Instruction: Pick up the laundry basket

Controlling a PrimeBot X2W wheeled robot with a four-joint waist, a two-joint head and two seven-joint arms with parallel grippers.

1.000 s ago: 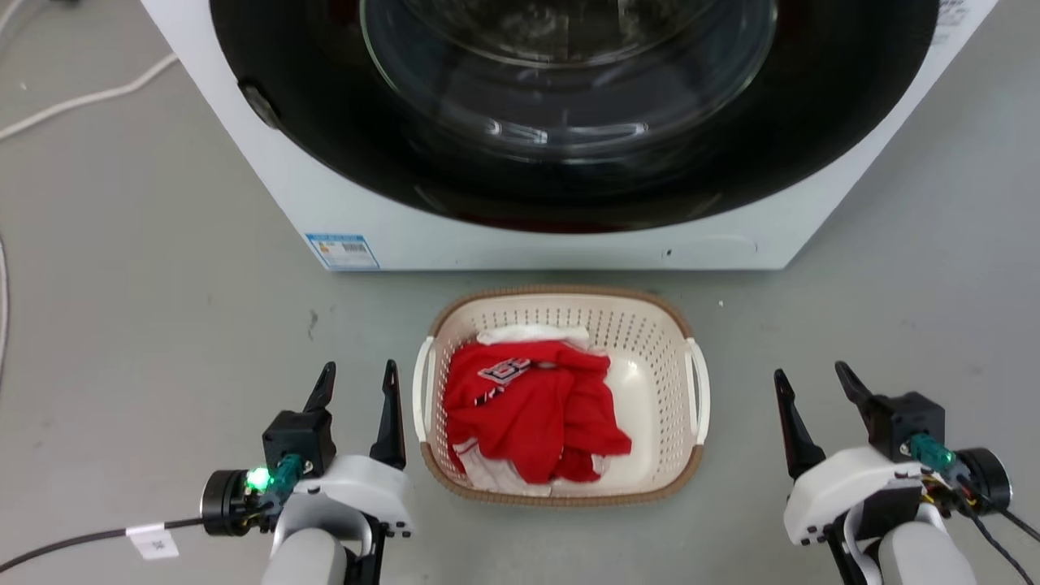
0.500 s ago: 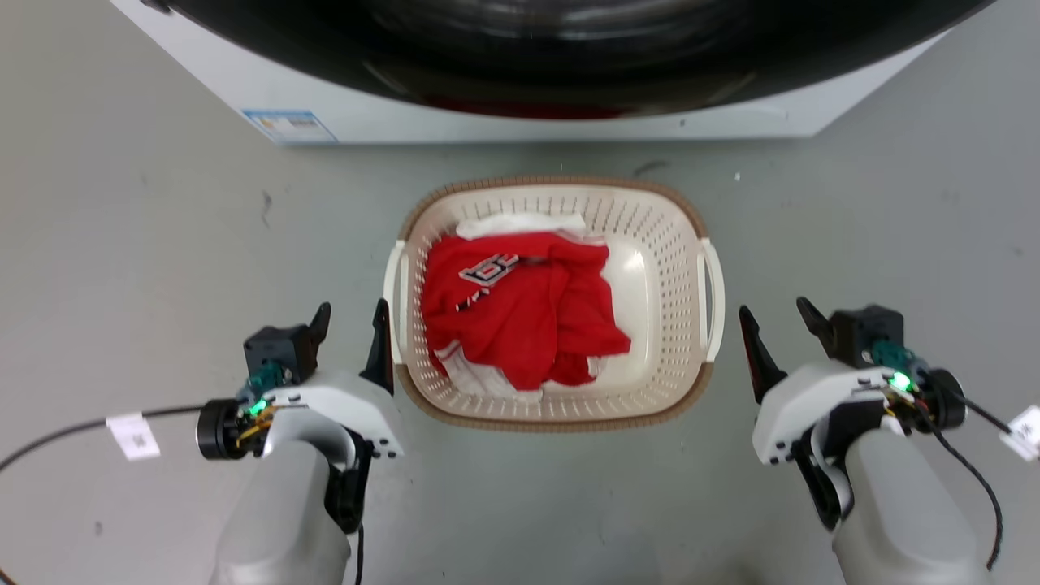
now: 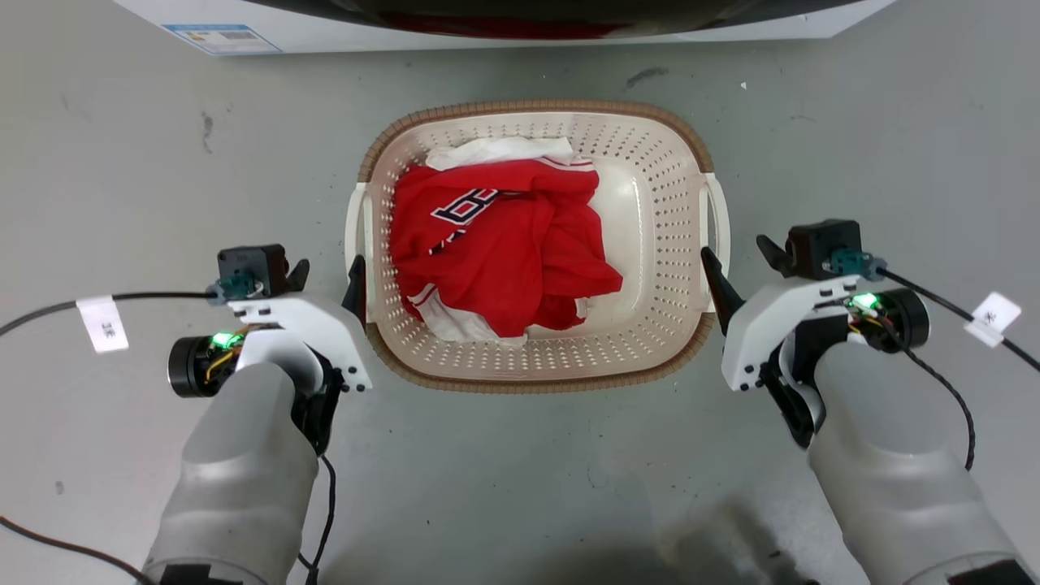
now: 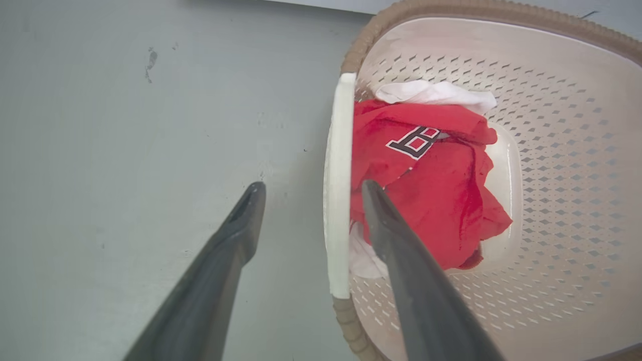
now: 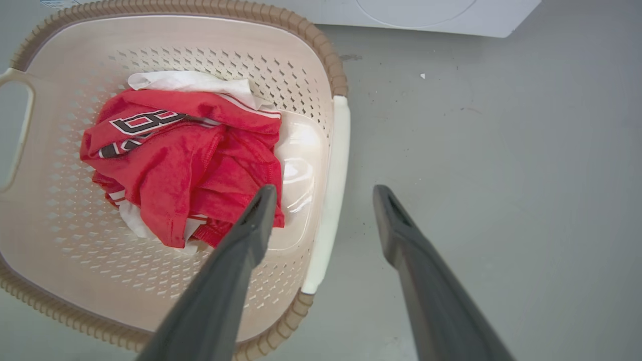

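Held left gripper [image 4: 312, 186] parted, white handle [image 4: 340, 190] between its fingers, unclasped. Held right gripper [image 5: 325, 190] likewise spread astride the other handle [image 5: 328, 200]. Found laundry basket [image 3: 536, 108] between both, red garment [image 3: 504, 252] inside; washing machine [image 3: 366, 36] beyond.

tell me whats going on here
A two-armed robot is set to lift the basket of red and white clothes, which sits on the floor before a washer. The left pincer is open with the left handle lined up between its fingers, and the right pincer likewise at the right handle. Neither has closed, so nothing is gripped yet.
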